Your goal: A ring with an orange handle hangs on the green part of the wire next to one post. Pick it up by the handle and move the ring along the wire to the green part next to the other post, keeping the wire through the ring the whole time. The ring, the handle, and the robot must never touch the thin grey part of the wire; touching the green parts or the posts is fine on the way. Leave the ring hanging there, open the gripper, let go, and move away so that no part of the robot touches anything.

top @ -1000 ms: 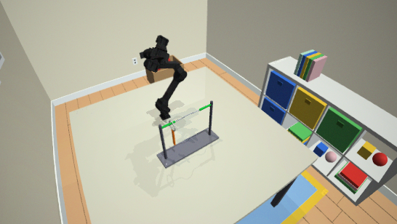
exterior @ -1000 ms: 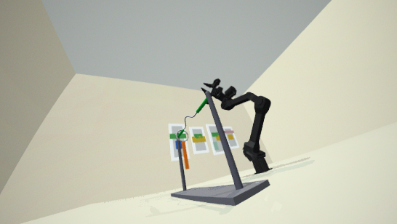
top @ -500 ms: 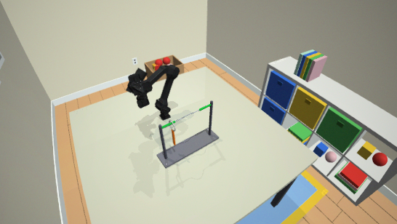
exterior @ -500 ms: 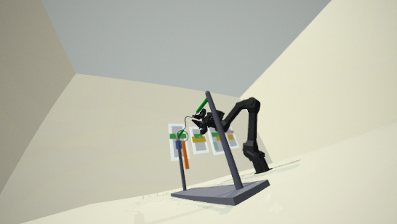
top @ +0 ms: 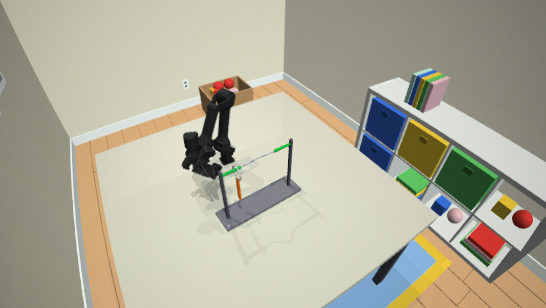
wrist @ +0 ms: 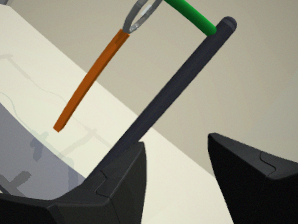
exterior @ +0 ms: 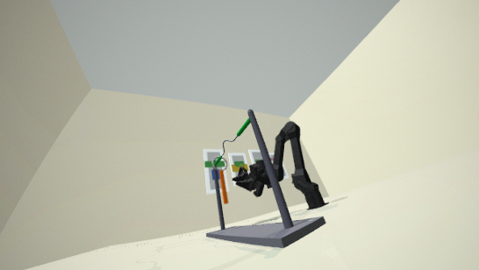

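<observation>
The ring (top: 238, 176) (exterior: 226, 163) (wrist: 128, 20) hangs on a green part of the wire (top: 229, 172) (wrist: 192, 16), near the left post (top: 224, 197) (wrist: 170, 95) in the top view. Its orange handle (top: 239, 188) (exterior: 224, 188) (wrist: 90, 81) hangs down below it. The thin grey wire (top: 257, 159) (exterior: 225, 142) runs to the other green part (top: 282, 148) (exterior: 244, 126) by the other post (top: 290, 165) (exterior: 268, 168). My gripper (top: 219, 174) (exterior: 236, 180) (wrist: 176, 145) is partly open and empty, beside the left post. The handle is outside the fingers, to their upper left in the wrist view.
The posts stand on a grey base (top: 260, 200) (exterior: 246, 232) on the pale table (top: 165, 240). The arm (top: 224, 122) (exterior: 298, 153) rises behind the stand in the top view. A toy box (top: 245, 95) and a shelf (top: 487, 137) stand beyond the table.
</observation>
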### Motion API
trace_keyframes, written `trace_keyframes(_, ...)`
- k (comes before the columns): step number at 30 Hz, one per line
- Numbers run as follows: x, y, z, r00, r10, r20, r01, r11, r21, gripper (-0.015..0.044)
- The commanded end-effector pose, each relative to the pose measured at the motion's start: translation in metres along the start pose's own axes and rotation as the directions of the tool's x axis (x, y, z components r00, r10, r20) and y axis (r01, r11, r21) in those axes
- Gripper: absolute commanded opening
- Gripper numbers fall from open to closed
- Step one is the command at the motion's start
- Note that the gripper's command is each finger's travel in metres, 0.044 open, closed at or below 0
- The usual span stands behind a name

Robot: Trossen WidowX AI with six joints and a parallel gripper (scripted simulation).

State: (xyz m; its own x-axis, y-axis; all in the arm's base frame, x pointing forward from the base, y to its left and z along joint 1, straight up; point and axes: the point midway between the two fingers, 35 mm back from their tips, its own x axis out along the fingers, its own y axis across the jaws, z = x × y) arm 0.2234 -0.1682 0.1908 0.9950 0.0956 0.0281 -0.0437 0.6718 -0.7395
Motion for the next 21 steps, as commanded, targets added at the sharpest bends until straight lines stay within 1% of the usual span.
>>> trace_keyframes(1, -0.001, 0.052, -0.013, 0.997, 0.071, -0.003, -0.07, 0.982, 0.173, 0.016)
trace_keyframes(5, -0.006, 0.106, -0.016, 0.99, 0.144, 0.0, -0.135, 0.926, 0.353, 0.016)
trace_keyframes(7, -0.009, 0.123, -0.014, 0.986, 0.168, 0.003, -0.155, 0.899, 0.41, 0.016)
trace_keyframes(15, -0.008, 0.123, -0.017, 0.987, 0.16, 0.001, -0.145, 0.896, 0.42, 0.016)
trace_keyframes(21, 0.007, 0.114, -0.014, 0.986, 0.161, -0.045, -0.115, 0.852, 0.511, 0.016)
